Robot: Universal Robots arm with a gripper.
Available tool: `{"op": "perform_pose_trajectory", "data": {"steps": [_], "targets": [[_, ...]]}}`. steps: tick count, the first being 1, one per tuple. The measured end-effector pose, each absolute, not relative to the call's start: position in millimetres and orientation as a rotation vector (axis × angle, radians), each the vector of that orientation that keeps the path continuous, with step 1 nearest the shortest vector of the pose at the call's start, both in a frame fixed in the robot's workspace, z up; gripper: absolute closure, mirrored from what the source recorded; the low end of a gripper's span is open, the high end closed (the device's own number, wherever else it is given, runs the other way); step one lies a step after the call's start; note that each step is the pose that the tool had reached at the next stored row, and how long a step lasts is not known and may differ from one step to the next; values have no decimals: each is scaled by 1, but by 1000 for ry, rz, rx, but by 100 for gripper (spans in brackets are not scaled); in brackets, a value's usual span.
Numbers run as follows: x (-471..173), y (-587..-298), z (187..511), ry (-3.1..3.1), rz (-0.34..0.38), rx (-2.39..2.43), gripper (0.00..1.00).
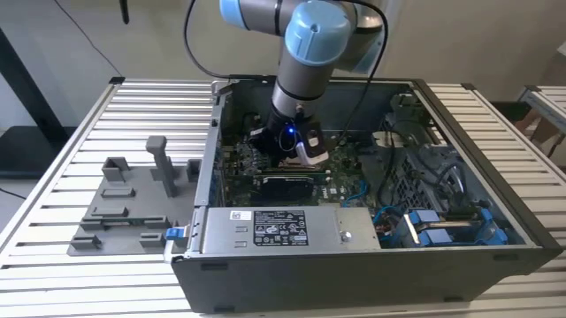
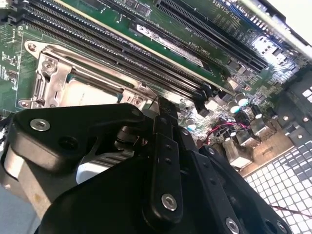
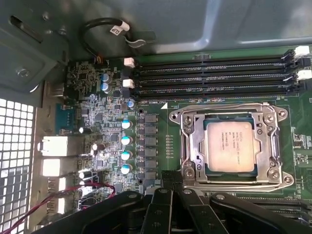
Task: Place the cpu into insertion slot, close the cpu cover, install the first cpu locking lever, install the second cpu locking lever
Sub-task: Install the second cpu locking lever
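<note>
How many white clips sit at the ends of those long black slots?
4 white clips: two at the slot ends beside the blue-topped capacitors, two at the opposite ends; others may be hidden.

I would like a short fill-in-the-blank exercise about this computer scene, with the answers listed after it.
1. The chip lies inside the ___ frame of its socket.
2. The circuit board is coloured ___.
3. The arm reaches down into an open computer ___.
4. In the first wrist view, the long black memory slots number ___.

Answers: metal; green; case; four
</note>
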State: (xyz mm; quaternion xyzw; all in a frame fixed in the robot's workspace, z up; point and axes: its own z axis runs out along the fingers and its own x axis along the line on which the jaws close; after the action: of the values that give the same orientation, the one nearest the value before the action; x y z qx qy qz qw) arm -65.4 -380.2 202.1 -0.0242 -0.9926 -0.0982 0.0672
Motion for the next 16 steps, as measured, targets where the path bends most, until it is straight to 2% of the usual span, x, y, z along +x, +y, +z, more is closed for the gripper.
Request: {"op": "perform_pose_trajectory", "data": {"steps": [16], "targets": [[-66,-380,196,-2989,-285,-74,89]]}}
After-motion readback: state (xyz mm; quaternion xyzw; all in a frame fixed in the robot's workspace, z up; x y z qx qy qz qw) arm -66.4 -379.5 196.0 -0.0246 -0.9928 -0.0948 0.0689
